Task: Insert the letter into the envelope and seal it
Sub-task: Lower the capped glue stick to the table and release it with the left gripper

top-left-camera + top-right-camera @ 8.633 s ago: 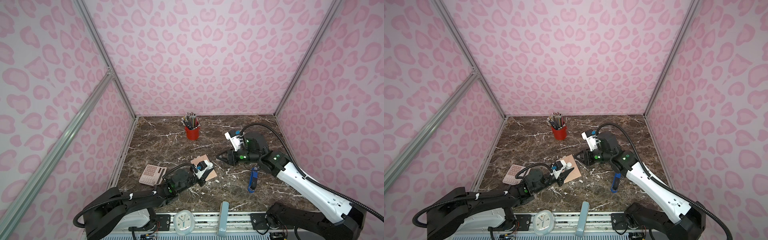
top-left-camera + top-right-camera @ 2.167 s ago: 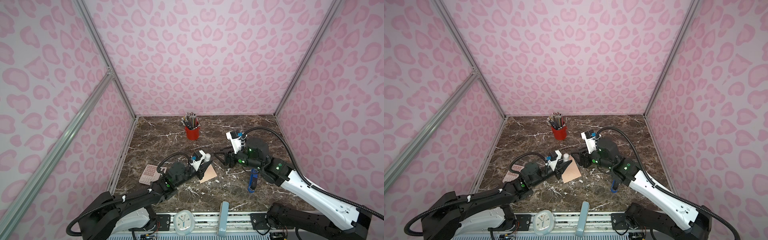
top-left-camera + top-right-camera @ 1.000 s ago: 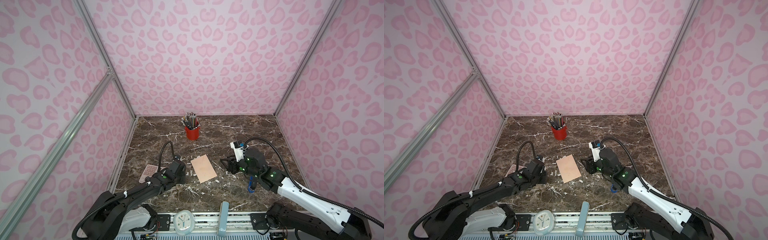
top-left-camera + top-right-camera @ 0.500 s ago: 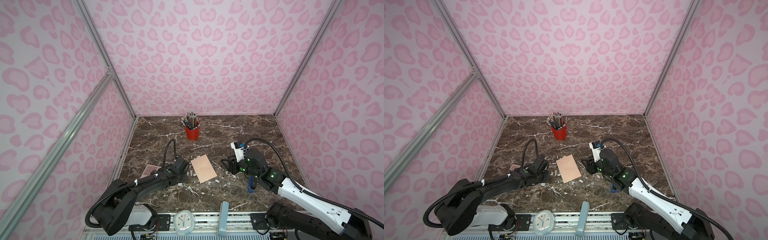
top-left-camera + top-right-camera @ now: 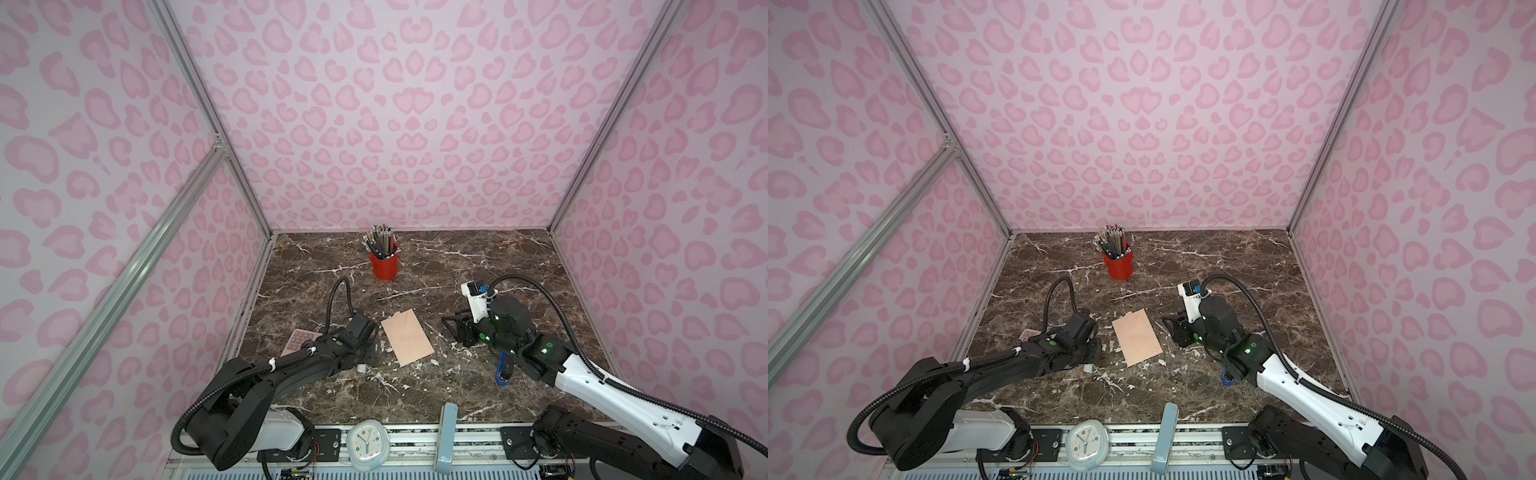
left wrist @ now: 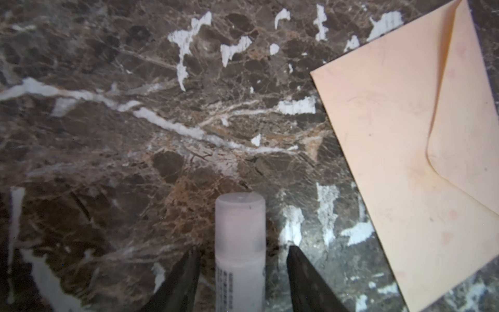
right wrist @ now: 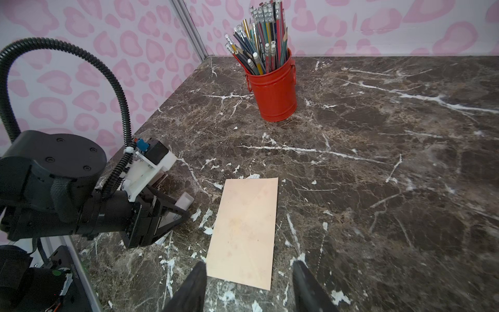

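Observation:
The peach-pink envelope [image 5: 407,336] [image 5: 1137,336] lies flat on the marble table with its paler flap folded down [image 6: 464,135]. The letter is hidden from every view. My left gripper [image 5: 365,355] [image 6: 243,248] rests low, just left of the envelope. It is open, with a white glue stick [image 6: 240,243] [image 5: 361,368] lying on the table between its fingers and a gap on each side. My right gripper [image 5: 453,330] [image 7: 249,266] stands open to the right of the envelope [image 7: 245,229], holding nothing and not touching it.
A red cup of pencils [image 5: 384,262] stands at the back. A pink calculator [image 5: 297,340] lies partly under my left arm. A blue tool [image 5: 503,370] lies under my right arm. A small clock [image 5: 365,444] and a grey-blue block [image 5: 446,436] sit on the front rail.
Both grippers have left the envelope, which now lies flat with its flap down. In the last second my left jaws opened off the glue stick. The right arm held still.

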Robot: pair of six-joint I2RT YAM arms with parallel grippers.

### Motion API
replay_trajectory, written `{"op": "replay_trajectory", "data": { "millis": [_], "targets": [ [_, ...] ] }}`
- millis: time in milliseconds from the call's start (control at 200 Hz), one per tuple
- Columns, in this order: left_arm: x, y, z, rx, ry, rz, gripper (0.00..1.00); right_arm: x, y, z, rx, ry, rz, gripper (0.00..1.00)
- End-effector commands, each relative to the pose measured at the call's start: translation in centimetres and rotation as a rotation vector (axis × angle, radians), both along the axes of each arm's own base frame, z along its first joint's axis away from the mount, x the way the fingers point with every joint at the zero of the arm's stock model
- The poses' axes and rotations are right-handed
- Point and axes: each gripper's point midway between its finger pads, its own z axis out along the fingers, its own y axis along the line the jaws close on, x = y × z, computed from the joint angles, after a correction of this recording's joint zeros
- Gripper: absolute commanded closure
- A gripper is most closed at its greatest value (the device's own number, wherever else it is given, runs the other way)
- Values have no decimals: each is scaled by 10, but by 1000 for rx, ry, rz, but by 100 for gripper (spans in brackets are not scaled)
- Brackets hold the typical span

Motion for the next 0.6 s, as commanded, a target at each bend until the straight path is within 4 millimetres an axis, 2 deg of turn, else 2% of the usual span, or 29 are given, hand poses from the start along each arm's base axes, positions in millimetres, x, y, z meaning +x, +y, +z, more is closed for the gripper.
{"op": "replay_trajectory", "data": {
  "millis": [0, 205, 340, 465, 595],
  "targets": [
    [6, -11, 19, -53, -44, -36, 38, 5, -1, 4, -9, -28, -8, 46],
    [26, -17, 76, -86, -207, -61, 29, 21, -17, 4, -60, -98, -88, 47],
    [42, -9, 117, -70, -341, -42, 24, 39, -38, 1, -132, -187, -177, 47],
    [59, 13, 151, -60, -485, 20, 22, 59, -73, 0, -250, -288, -307, 45],
    [76, 54, 176, -26, -643, 147, 19, 73, -114, 2, -328, -420, -468, 43]
  ]
}}
